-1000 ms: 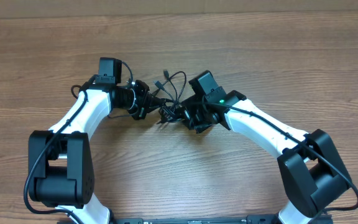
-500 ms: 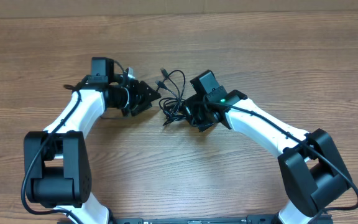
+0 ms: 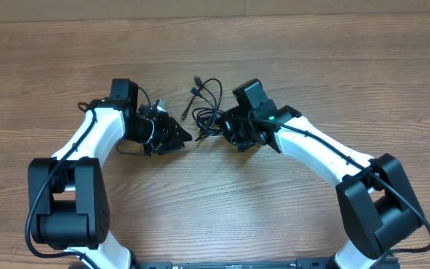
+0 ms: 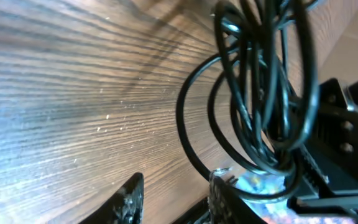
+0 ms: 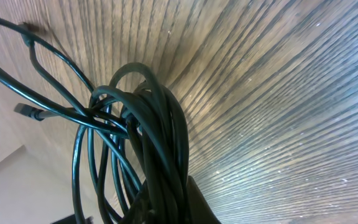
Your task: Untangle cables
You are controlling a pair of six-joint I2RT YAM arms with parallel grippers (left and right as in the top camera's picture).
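The cables [image 3: 209, 110] are a tangle of thin black cords with loose loops and a plug end [image 3: 195, 81] pointing to the far side. My right gripper [image 3: 225, 128] is shut on the bundle's right side. In the right wrist view the cables [image 5: 157, 143] run as a thick twisted bunch down between the jaws of my right gripper [image 5: 166, 208]. My left gripper [image 3: 187, 137] sits just left of the tangle, open, with only bare wood between its fingers. In the left wrist view the cables [image 4: 260, 99] hang beside the right finger of my left gripper [image 4: 176, 200].
The wooden table [image 3: 312, 60] stretches around both arms. The right gripper's black body [image 4: 344, 124] is close behind the cables in the left wrist view. A silver-tipped plug [image 5: 27, 111] sticks out to the left of the bundle.
My left gripper has let go of the tangle, opened and drawn back to the left. The right gripper closed on the bundle and shifted it slightly toward the far side.
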